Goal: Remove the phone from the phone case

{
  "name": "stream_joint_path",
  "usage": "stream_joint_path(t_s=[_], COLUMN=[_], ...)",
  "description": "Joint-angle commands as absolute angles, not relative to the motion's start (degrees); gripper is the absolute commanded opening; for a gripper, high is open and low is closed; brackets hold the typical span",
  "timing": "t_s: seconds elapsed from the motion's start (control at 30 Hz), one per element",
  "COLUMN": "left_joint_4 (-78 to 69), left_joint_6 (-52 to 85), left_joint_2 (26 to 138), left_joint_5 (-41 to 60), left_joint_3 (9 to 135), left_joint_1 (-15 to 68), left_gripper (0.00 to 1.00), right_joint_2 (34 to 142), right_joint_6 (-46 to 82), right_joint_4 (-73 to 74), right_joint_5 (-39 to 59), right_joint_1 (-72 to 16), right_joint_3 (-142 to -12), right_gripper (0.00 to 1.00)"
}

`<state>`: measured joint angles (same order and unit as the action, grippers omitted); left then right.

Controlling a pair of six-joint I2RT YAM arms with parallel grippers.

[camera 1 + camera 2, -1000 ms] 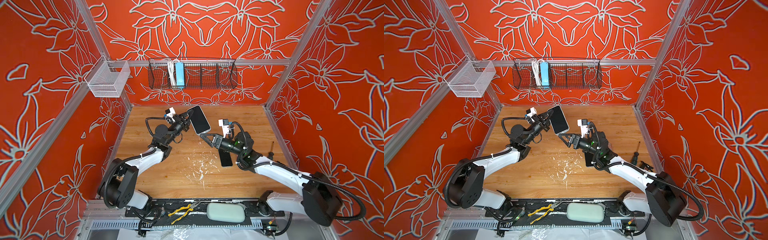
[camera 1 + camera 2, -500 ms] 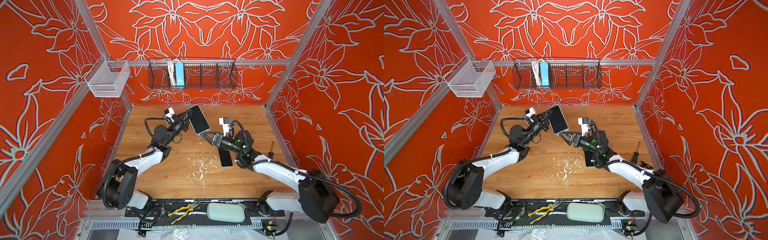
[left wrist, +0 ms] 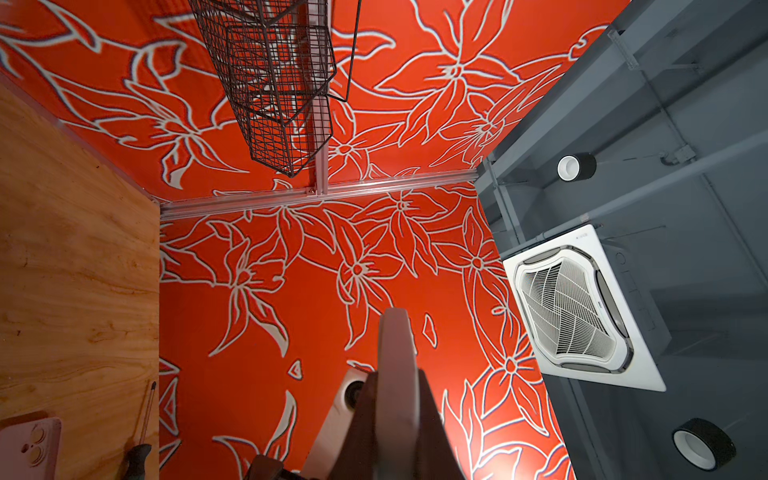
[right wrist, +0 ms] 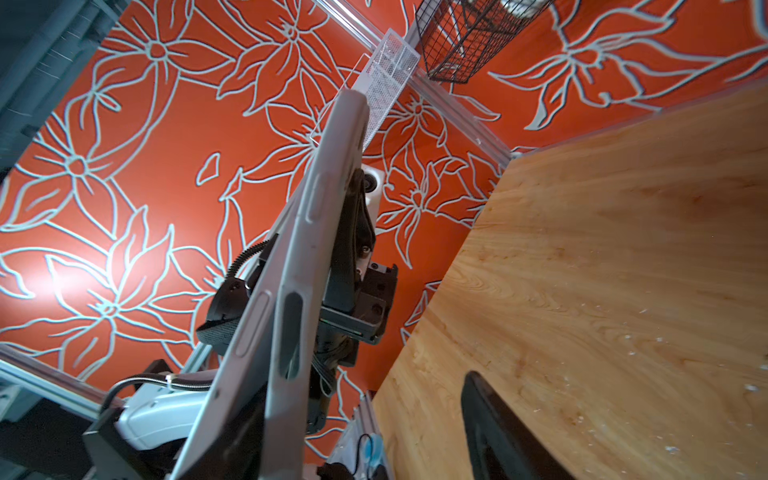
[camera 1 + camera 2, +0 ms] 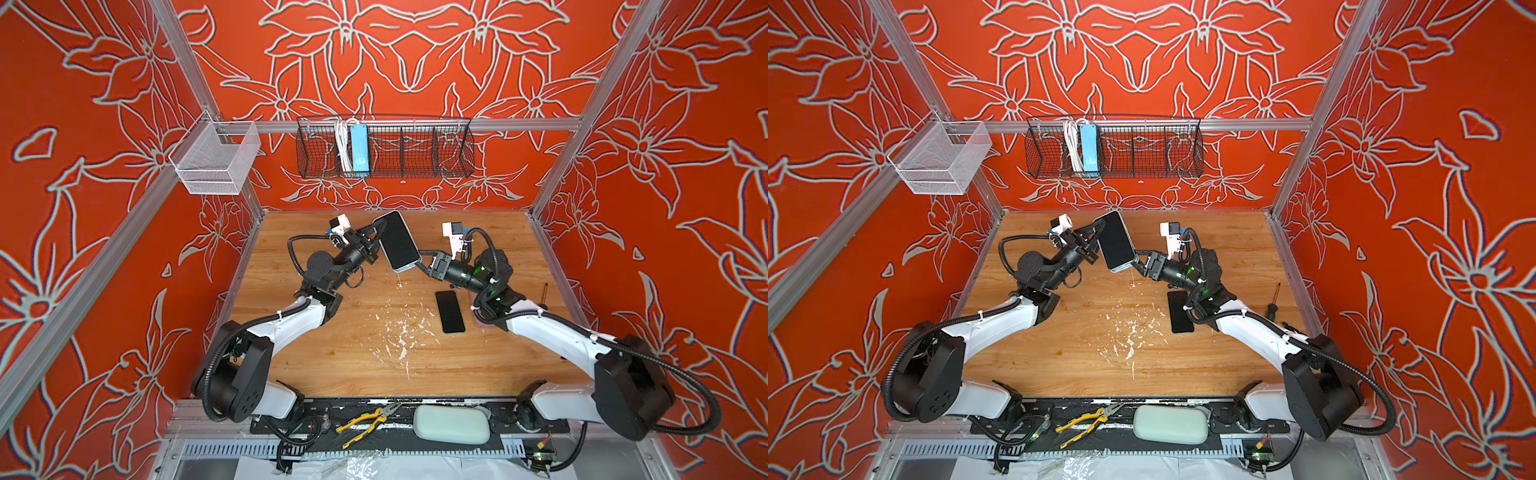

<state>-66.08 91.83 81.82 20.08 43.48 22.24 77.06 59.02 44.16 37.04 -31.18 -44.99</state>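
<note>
A black-screened phone (image 5: pixel 397 241) (image 5: pixel 1116 241) in a pale grey phone case (image 4: pixel 291 257) is held tilted above the table's far middle. My left gripper (image 5: pixel 376 235) (image 5: pixel 1096 235) is shut on its upper left edge; in the left wrist view the case's edge (image 3: pixel 395 340) runs between the dark fingers. My right gripper (image 5: pixel 417 262) (image 5: pixel 1139 259) is at the case's lower corner, open, with a jaw on each side. One finger (image 4: pixel 494 424) still stands apart from the case.
A second black phone (image 5: pixel 449 311) (image 5: pixel 1180 312) lies flat beside the right arm, with a pink case (image 3: pixel 29 446) and a screwdriver (image 5: pixel 544 291) to its right. A wire basket (image 5: pixel 384 147) and a mesh bin (image 5: pixel 216 162) hang on the walls. Pliers (image 5: pixel 365 419) lie at the front.
My right gripper has moved in to the lower corner of the cased phone and its jaws have narrowed. The left gripper keeps the phone where it was.
</note>
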Motion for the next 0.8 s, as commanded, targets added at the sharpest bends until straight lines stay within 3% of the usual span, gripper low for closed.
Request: stream_joint_path(t_s=[0.0, 0.17, 0.37, 0.5, 0.77], left_joint_4=[-69.7, -67.5, -65.3, -63.0, -67.1], left_joint_6=[91.3, 89.0, 86.4, 84.5, 87.1], left_joint_2=[79.8, 79.6, 79.3, 79.8, 84.9], left_joint_5=[21.8, 21.5, 21.1, 21.2, 21.5], left_joint_3=[44.7, 44.8, 45.7, 47.1, 48.5], left_joint_1=[22.8, 22.8, 22.7, 22.7, 22.8], left_gripper=[0.0, 0.0, 0.0, 0.0, 0.0], right_joint_2=[79.5, 80.1, 75.3, 71.5, 71.4], right_joint_6=[64.1, 67.0, 65.1, 64.1, 65.6], right_joint_4=[50.9, 54.9, 49.3, 46.3, 47.8], right_joint_5=[41.4, 42.4, 40.6, 39.1, 40.4], right_joint_1=[-31.7, -32.2, -32.3, -32.2, -32.3], right_joint_3=[-47.1, -46.5, -44.9, -43.5, -43.4], right_gripper=[0.64, 0.6, 0.54, 0.32, 0.3])
